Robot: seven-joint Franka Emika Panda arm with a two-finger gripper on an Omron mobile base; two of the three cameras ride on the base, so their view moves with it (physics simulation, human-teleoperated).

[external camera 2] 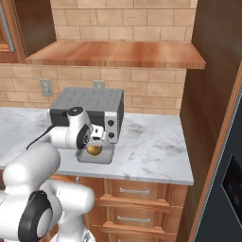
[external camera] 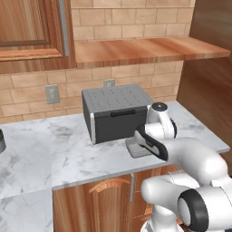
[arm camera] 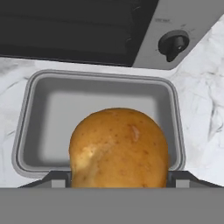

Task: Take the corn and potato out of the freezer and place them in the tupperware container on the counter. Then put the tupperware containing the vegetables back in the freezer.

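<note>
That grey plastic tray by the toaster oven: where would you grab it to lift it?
Probably by a long side of its flared rim, coming straight down. The shallow grey rectangular tray lies flat on the marbled counter, and the golden-brown potato hangs over its open top.

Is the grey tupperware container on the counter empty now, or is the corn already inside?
Empty: the hand view shows a bare grey floor in the tupperware container. The potato is above it between the pincer fingers; no corn is inside.

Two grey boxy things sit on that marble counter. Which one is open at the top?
The small shallow grey tray, right in front of the bigger closed grey toaster oven. The golden-brown potato hangs over its open top.
</note>
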